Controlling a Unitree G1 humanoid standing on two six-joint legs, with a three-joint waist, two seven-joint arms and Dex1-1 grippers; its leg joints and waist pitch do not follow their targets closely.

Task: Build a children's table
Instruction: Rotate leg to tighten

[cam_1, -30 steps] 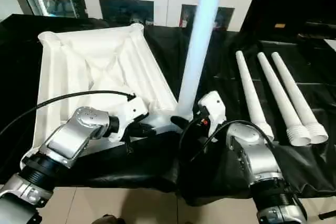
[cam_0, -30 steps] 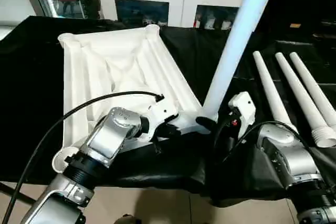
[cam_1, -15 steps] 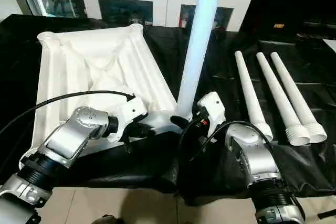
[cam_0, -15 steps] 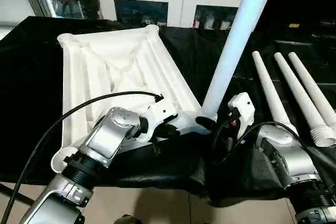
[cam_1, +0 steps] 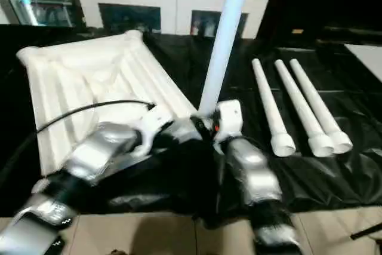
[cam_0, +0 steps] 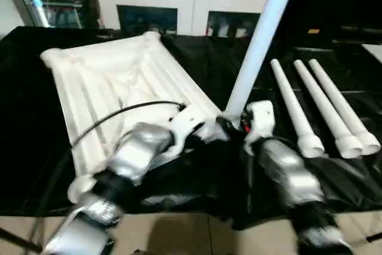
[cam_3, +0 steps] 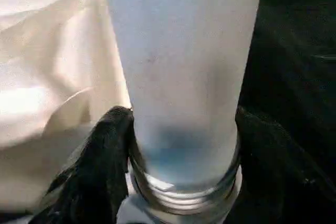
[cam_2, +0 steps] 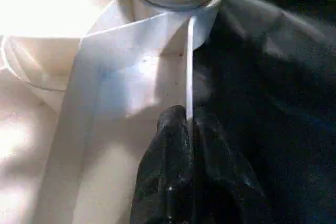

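Right gripper [cam_3: 181, 156] is clasping the base of an upright table leg [cam_0: 256, 52] at centre frame, over the tabletop's [cam_0: 113, 88] near-right corner socket. Left gripper [cam_2: 189, 129] is pinching the tabletop's thin rim. Three spare legs [cam_0: 322, 108] are lying at right on black cloth [cam_0: 36, 117].

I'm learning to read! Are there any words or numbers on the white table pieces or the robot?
None can be read.
White ribbed plastic tabletop: no letters.
Upright white tube leg: blank.
Three white tapered tube legs lying on the black cloth: blank.
Right pincer: small red mark, too blurred to read.
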